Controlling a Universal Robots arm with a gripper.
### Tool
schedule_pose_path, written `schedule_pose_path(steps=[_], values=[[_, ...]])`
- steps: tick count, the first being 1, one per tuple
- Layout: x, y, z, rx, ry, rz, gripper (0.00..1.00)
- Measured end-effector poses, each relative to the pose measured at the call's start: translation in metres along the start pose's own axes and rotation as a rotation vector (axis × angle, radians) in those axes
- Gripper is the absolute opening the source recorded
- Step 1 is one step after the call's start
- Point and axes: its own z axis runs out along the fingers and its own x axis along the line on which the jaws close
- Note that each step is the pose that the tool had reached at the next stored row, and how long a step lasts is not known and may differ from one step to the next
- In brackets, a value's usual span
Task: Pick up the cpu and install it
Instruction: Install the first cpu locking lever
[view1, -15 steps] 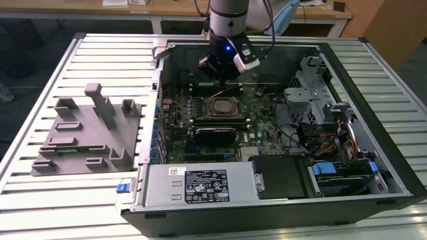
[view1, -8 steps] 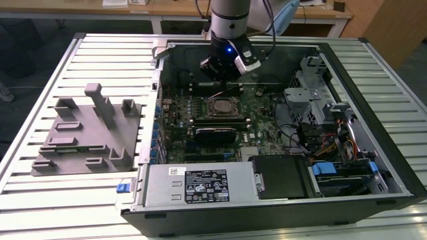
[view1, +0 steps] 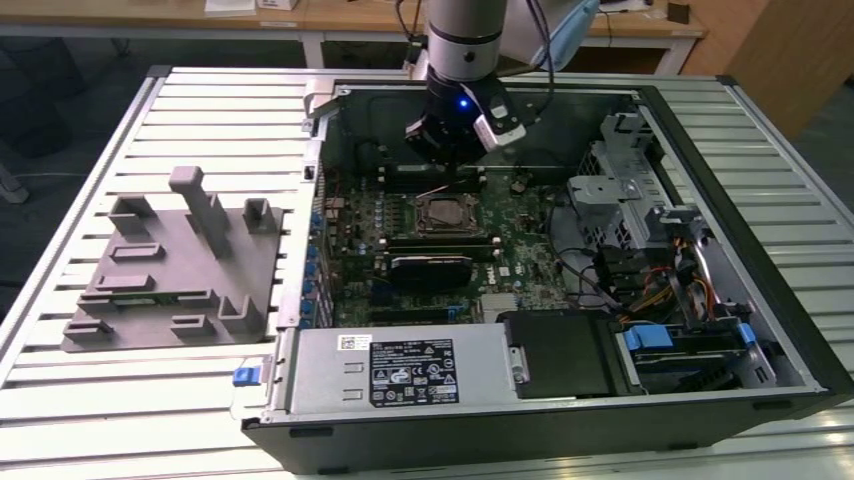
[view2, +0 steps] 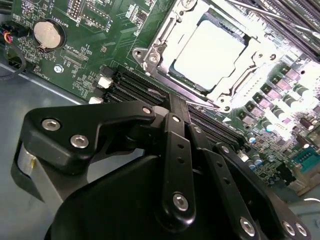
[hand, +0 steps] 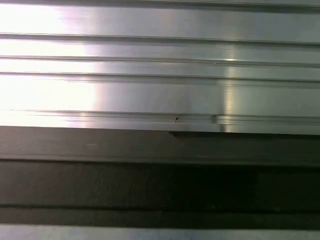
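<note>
The cpu (view2: 210, 52) is a silvery-white square lying flat in the motherboard socket, ringed by the bright metal socket frame (view2: 150, 55). In the exterior view the cpu (view1: 441, 212) sits mid-board inside the open computer case (view1: 534, 430). My gripper (view1: 447, 152) hangs over the board just behind the socket, toward the case's back wall. In the second wrist view the black links of my gripper (view2: 175, 100) converge to a point beside the socket, above the memory slots (view2: 132, 87). The gripper is shut with nothing in it.
A grey fixture (view1: 174, 265) with upright posts stands on the slatted metal table (hand: 150, 75) at the exterior view's left. Inside the case are a power supply (view1: 400, 370), a drive cage (view1: 627, 190) and cables (view1: 654, 295). A coin battery (view2: 46, 35) sits on the board.
</note>
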Motion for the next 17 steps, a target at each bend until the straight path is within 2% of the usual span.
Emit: schedule_pose_path(steps=[12, 17], values=[[-0.0045, -0.0003, 0.015, 0.0001, 0.0, 0.0, 0.11], [-0.0062, -0.0003, 0.0171, 0.0003, 0.0001, 0.0, 0.11]])
